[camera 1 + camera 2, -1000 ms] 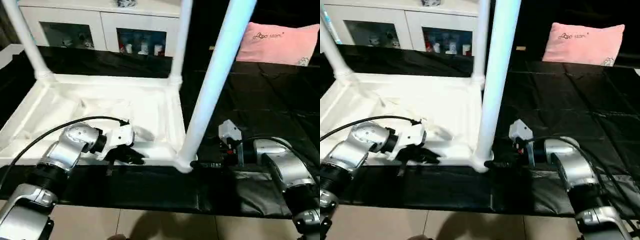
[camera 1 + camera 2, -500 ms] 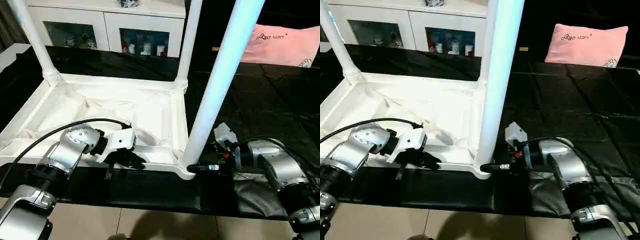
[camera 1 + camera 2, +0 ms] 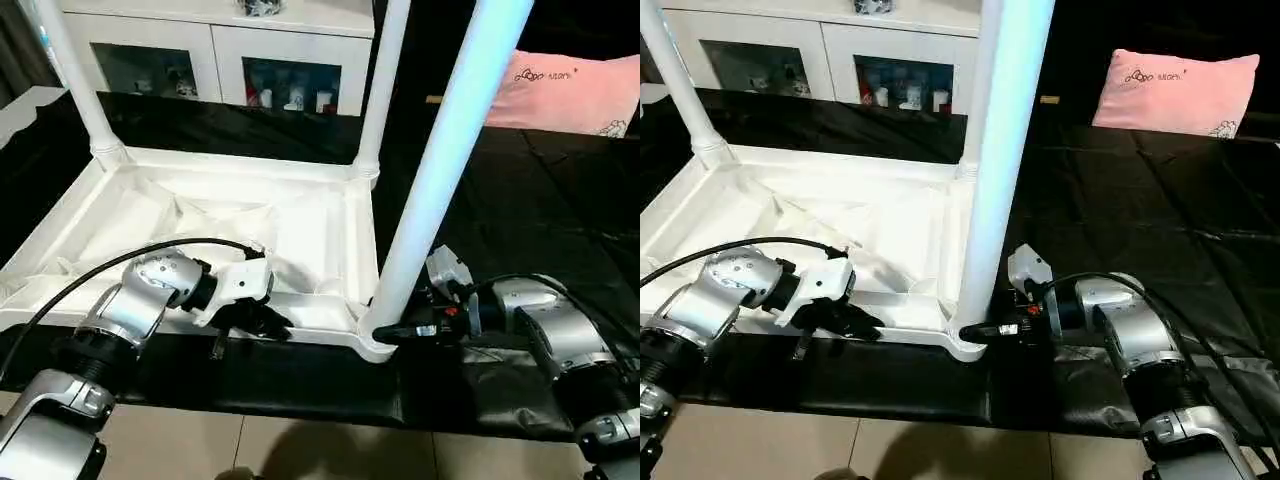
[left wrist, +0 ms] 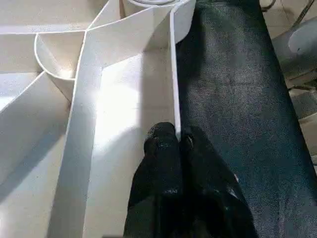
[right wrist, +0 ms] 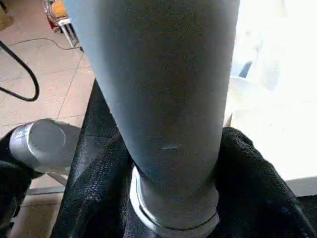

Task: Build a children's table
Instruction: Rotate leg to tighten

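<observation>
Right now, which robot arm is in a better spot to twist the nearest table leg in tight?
Probably the right. Its fingers sit on both sides of the near leg, just above its corner socket. The left fingers are busy, pinched shut on the tabletop's rim, holding the tabletop steady.

Both head views look forward and down, sharing the upturned white plastic ribbed tabletop (image 3: 220, 215). The left wrist view sits close on its rim; the right wrist view sits close on the near white tapered tube leg (image 5: 163, 89).

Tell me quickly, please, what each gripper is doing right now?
Left gripper: shut on the tabletop's rim.
Right gripper: fingers around the near leg's base.
</observation>
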Motion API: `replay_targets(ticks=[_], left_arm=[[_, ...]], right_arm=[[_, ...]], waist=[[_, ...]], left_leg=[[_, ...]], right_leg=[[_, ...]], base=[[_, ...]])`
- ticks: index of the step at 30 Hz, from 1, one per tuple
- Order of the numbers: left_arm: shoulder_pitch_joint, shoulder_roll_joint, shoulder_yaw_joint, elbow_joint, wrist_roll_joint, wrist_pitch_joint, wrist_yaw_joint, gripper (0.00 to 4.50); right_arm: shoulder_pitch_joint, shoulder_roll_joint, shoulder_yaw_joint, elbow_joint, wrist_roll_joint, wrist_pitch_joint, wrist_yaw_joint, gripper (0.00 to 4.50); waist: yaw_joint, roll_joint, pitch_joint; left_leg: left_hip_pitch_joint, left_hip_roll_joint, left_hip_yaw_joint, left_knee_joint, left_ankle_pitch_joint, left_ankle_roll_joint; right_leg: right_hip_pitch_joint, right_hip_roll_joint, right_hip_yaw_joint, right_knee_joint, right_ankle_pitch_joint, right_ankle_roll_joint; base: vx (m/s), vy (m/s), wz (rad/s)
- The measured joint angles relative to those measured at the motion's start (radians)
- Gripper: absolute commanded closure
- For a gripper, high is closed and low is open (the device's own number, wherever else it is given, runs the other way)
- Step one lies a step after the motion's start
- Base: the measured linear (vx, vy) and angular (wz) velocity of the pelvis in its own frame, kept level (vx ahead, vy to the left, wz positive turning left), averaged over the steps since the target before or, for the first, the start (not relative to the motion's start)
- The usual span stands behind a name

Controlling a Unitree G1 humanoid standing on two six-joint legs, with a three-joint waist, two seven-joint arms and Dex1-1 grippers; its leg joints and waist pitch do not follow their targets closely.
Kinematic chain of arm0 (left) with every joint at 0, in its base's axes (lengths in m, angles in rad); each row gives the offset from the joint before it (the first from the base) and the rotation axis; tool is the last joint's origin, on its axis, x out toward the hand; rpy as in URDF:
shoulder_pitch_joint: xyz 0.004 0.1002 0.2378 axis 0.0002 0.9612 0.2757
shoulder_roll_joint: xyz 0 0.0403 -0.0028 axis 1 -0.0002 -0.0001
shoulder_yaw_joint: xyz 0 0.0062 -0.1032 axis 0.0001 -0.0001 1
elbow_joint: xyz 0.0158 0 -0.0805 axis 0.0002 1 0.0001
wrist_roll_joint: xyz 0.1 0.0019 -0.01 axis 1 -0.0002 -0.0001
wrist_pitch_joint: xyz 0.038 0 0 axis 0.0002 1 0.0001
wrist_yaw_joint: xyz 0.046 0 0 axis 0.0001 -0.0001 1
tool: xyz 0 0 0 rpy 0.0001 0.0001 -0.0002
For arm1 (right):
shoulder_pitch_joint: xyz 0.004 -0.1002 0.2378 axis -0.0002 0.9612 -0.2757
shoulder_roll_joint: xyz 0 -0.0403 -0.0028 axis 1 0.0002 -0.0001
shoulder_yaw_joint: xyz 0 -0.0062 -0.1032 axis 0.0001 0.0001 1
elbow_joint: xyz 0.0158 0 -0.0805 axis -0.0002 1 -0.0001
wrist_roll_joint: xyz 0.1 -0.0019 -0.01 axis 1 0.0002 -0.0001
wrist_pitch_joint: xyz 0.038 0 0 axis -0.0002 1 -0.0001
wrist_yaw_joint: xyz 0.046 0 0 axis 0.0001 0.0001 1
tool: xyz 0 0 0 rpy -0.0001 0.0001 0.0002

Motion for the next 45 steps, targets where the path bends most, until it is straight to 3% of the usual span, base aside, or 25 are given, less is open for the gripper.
replay_targets(ticks=[5, 8, 10, 15, 21, 23, 24, 30, 35, 43, 44, 45], left_arm=[[-0.012, -0.062, 0.032, 0.034, 0.005, 0.087, 0.091, 4.5], [-0.015, -0.122, 0.066, 0.046, 0.009, 0.198, 0.201, 4.5], [-0.02, -0.157, 0.076, 0.046, 0.008, 0.249, 0.252, 4.5], [-0.059, -0.251, 0.104, 0.085, 0.01, 0.352, 0.426, 4.5], [-0.09, -0.292, 0.112, 0.125, 0.022, 0.357, 0.511, 4.5], [-0.09, -0.29, 0.11, 0.126, 0.035, 0.334, 0.512, 4.5], [-0.09, -0.288, 0.109, 0.126, 0.04, 0.323, 0.512, 4.5], [-0.095, -0.26, 0.083, 0.135, 0.062, 0.227, 0.509, 4.5], [-0.106, -0.246, 0.071, 0.163, 0.089, 0.128, 0.496, 4.5], [-0.107, -0.229, 0.073, 0.168, 0.089, 0.084, 0.494, 4.5], [-0.105, -0.226, 0.074, 0.168, 0.089, 0.078, 0.49, 4.06], [-0.102, -0.223, 0.076, 0.168, 0.087, 0.075, 0.486, 3.95]], right_arm=[[0.06, 0.041, -0.055, -0.036, 0.004, 0.033, -0.144, 2.44], [0.099, 0.11, -0.12, -0.054, -0.012, 0.047, -0.359, 2.46], [0.101, 0.142, -0.146, -0.054, -0.024, 0.052, -0.462, 2.48], [0.027, 0.272, -0.225, 0.024, -0.049, 0.096, -0.773, 2.51], [-0.045, 0.337, -0.251, 0.091, -0.076, 0.101, -0.953, 2.51], [-0.055, 0.343, -0.251, 0.095, -0.085, 0.101, -0.967, 2.51], [-0.057, 0.344, -0.251, 0.095, -0.088, 0.101, -0.968, 1.95], [-0.044, 0.35, -0.251, 0.09, -0.087, 0.099, -0.972, 1.44], [0.031, 0.326, -0.244, -0.002, -0.083, 0.07, -0.925, 1.03], [0.189, 0.226, -0.184, -0.246, -0.005, 0.071, -0.703, 0.4], [0.203, 0.204, -0.18, -0.281, -0.001, 0.069, -0.684, 0.22], [0.215, 0.187, -0.179, -0.305, -0.001, 0.067, -0.673, 0.19]], waist=[[0.007, 0.002, -0.001], [-0.007, 0.002, 0.0], [-0.019, 0.004, 0.0], [-0.051, 0.007, 0.002], [-0.066, 0.007, 0.002], [-0.067, 0.006, 0.002], [-0.067, 0.006, 0.002], [-0.064, 0.005, 0.002], [-0.047, 0.006, 0.002], [-0.047, 0.008, 0.003], [-0.047, 0.008, 0.003], [-0.047, 0.008, 0.003]], left_leg=[[0.008, 0.0, 0.001, 0.0, 0.0, 0.0], [0.017, -0.001, 0.001, 0.0, 0.0, 0.0], [0.017, -0.002, 0.0, 0.0, 0.0, 0.0], [0.015, -0.004, -0.002, 0.0, 0.0, 0.0], [0.013, -0.004, -0.003, -0.002, 0.0, 0.0], [0.013, -0.004, -0.003, -0.002, 0.0, 0.0], [0.012, -0.004, -0.003, -0.002, 0.0, 0.0], [0.009, -0.003, -0.003, -0.004, 0.0, 0.0], [0.004, -0.002, -0.001, -0.01, 0.0, -0.001], [-0.001, -0.002, -0.001, -0.008, 0.001, 0.0], [-0.001, -0.002, -0.001, -0.008, 0.001, 0.0], [-0.001, -0.002, -0.001, -0.008, 0.0, 0.0]], right_leg=[[0.008, -0.001, 0.0, 0.0, 0.002, -0.003], [0.016, -0.002, 0.001, -0.003, -0.003, 0.005], [0.016, -0.002, 0.001, -0.007, -0.003, 0.006], [0.014, -0.003, 0.001, -0.014, -0.003, 0.006], [0.011, -0.002, 0.0, -0.017, -0.003, 0.005], [0.011, -0.002, 0.0, -0.017, -0.001, 0.003], [0.011, -0.002, 0.0, -0.017, 0.002, 0.002], [0.006, -0.002, 0.0, -0.016, 0.017, -0.001], [0.0, -0.001, -0.001, -0.016, 0.016, 0.002], [-0.005, 0.0, -0.001, -0.016, 0.015, 0.002], [-0.005, 0.0, -0.001, -0.016, 0.015, 0.002], [-0.005, 0.0, -0.001, -0.016, 0.015, 0.002]], base=[[0.0, 0.0, 0.0], [-0.058, 0.006, -0.01], [0.0, 0.0, 0.0], [-0.011, 0.006, -0.02], [0.0, 0.0, 0.0], [0.0, 0.0, 0.0], [0.0, 0.0, 0.0], [0.0, 0.0, 0.0], [0.012, -0.004, 0.0], [0.0, 0.0, 0.0], [0.0, 0.0, 0.0], [0.0, 0.0, 0.0]])
